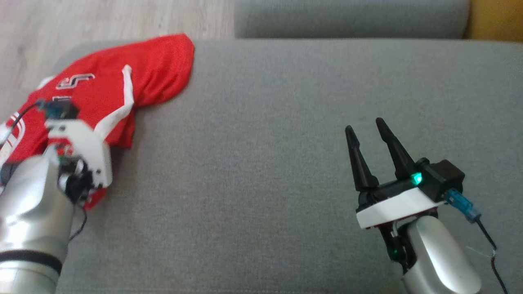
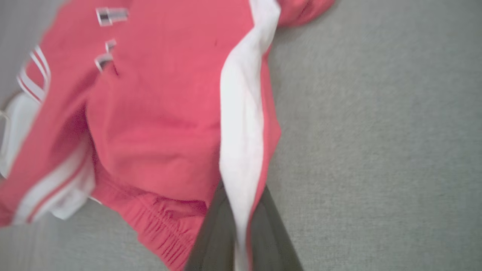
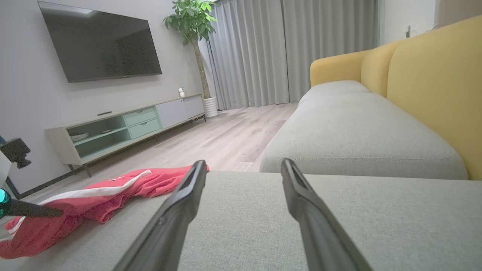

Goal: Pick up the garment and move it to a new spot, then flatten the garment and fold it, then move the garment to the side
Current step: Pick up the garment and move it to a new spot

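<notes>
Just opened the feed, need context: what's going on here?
The robot is starting on the garment, which lies red and crumpled at the left end of the sofa. Its left gripper is shut on the white stripe of the fabric. The right gripper is open and holds nothing, over bare cushion further right. No flattening or folding is done yet.

The garment [image 1: 155, 69] is red with white stripes; the sofa cushion [image 1: 286, 143] is plain grey, its backrest [image 3: 433, 82] yellow, the floor [image 3: 233, 135] pale wood; my jaws are black.
</notes>
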### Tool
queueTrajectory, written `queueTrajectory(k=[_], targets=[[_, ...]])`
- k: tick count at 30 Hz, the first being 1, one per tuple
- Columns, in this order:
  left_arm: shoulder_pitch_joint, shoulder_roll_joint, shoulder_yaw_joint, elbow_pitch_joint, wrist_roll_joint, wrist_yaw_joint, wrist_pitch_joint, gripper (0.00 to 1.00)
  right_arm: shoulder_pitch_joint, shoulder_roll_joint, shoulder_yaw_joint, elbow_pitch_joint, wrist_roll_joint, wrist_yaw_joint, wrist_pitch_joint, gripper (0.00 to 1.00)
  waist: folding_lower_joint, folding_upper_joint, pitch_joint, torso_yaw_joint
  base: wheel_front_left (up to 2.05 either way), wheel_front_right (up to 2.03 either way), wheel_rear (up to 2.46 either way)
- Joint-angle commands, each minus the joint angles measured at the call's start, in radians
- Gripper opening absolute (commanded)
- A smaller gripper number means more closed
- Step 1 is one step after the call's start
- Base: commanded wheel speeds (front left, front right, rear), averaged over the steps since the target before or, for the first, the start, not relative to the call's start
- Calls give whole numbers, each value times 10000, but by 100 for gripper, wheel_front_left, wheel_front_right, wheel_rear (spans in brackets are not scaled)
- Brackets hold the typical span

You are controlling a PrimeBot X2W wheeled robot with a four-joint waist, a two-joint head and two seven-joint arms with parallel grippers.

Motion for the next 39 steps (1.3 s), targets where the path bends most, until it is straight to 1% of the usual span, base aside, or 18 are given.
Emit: queueTrajectory(k=[1,6,9,12,16,22,25,28,29,33,37,38,39], targets=[[-890,578,-27,-645,-80,11,-125,0,-25,129,113,-289,76,-7,-109,100,0,0,-380,-39,0,0,0],[-1472,993,-1517,-2163,-386,11,134,0,183,169,5,-304,94,-7,-109,100,0,0,-910,-356,0,0,0],[-1927,1194,-2282,-3191,-597,10,338,0,180,184,-15,-399,60,-7,-109,100,0,0,-1008,-707,0,0,0],[-2364,1260,-2864,-4188,-915,10,515,0,182,195,-33,-444,144,-7,-109,100,0,0,-1049,-1148,0,0,0],[-2897,1108,-3320,-5341,-1379,10,657,0,135,203,-8,-524,182,-7,-109,100,0,0,-1026,-1793,0,0,0],[-3251,428,-3532,-6620,-2042,10,504,0,224,207,-179,-609,168,-7,-109,100,0,0,-896,-2529,0,0,0],[-2882,287,-3570,-6998,-2358,11,446,0,275,208,-284,-647,126,-7,-109,100,0,0,-801,-2747,0,0,0],[-2040,525,-3759,-7157,-2551,11,516,0,353,208,-342,-663,64,-7,-109,100,0,0,-709,-2851,0,0,0],[-2040,525,-3759,-7157,-2551,11,516,0,353,208,-342,-663,64,-7,-109,100,0,0,-709,-2851,0,0,0],[-264,1078,-4367,-7001,-2802,10,312,0,392,209,-335,-652,9,-7,-109,100,0,0,-563,-2888,0,0,0],[1131,1545,-5280,-6249,-2646,10,-781,0,369,193,-328,-616,-38,-7,-109,100,0,0,-436,-2830,0,0,0],[1357,1548,-5383,-5961,-2702,10,-1131,32,345,189,-321,-603,-50,-7,-109,100,0,0,-419,-2805,0,0,0],[1540,1490,-5372,-5645,-2867,10,-1479,95,323,182,-318,-591,-61,-7,-109,100,0,0,-414,-2771,0,0,0]])
